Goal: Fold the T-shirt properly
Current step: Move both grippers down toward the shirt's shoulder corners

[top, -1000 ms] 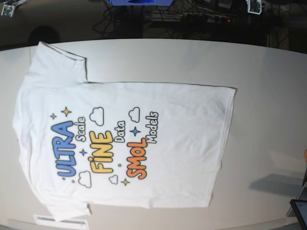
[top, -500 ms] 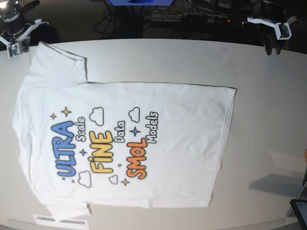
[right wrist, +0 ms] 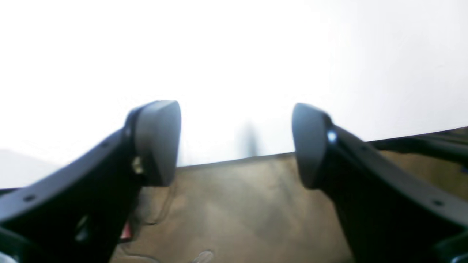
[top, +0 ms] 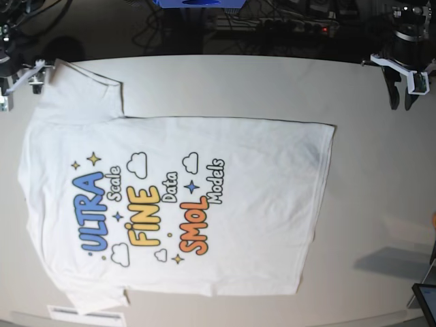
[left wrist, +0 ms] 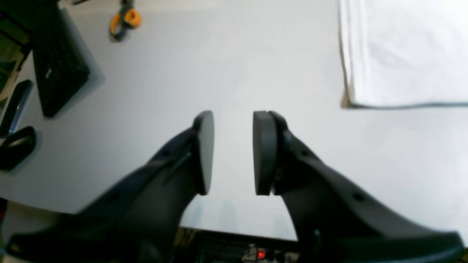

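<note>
The T-shirt (top: 184, 204) lies flat on the white table (top: 368, 177), printed side up, its collar end to the left and its hem to the right. My left gripper (top: 401, 102) hangs over the table's far right corner, off the shirt. In the left wrist view the left gripper (left wrist: 232, 153) is open by a narrow gap with nothing in it, and the shirt's hem corner (left wrist: 402, 54) shows at the upper right. My right gripper (top: 17, 80) is at the far left, by the upper sleeve. Seen from the right wrist, the right gripper (right wrist: 236, 142) stands wide open over the table edge.
In the left wrist view an orange-handled tool (left wrist: 124, 20), a black keyboard-like slab (left wrist: 58, 73) and a dark mouse (left wrist: 16, 148) lie beyond the left gripper. A dark screen (top: 428, 303) is at the front right corner. A white label strip (top: 85, 315) lies at the front left.
Both arms have come into view at the table's far corners. The right gripper has opened wide; the left one stands slightly open. The shirt has not moved.
</note>
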Robot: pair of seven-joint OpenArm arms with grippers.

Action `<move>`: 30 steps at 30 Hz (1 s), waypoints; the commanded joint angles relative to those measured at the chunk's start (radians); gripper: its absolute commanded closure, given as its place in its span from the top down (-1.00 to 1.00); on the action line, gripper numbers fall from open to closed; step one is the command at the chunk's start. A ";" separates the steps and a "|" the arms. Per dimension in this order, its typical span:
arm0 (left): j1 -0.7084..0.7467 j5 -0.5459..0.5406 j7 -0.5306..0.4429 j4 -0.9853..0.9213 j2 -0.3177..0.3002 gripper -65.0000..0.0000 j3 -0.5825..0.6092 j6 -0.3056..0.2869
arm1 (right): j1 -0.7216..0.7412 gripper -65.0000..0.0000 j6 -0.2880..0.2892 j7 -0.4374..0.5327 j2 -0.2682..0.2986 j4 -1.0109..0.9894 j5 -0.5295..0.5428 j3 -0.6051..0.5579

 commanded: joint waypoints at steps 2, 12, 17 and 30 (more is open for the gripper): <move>0.001 -0.010 -0.008 0.015 -0.006 -0.44 -0.003 0.006 | -0.003 0.38 -0.001 -0.009 0.016 0.010 0.106 0.008; 0.008 -0.010 -0.007 0.012 -0.003 -0.44 -0.001 0.006 | 0.080 0.39 -0.001 -0.190 0.037 -0.142 0.349 0.152; 0.011 -0.010 -0.007 0.012 -0.001 -0.44 -0.001 0.006 | 0.082 0.40 -0.001 -0.195 0.048 -0.223 0.352 0.149; 0.012 -0.010 -0.007 0.010 -0.001 -0.44 -0.001 0.006 | 0.074 0.38 -0.001 -0.190 0.039 -0.363 0.352 0.020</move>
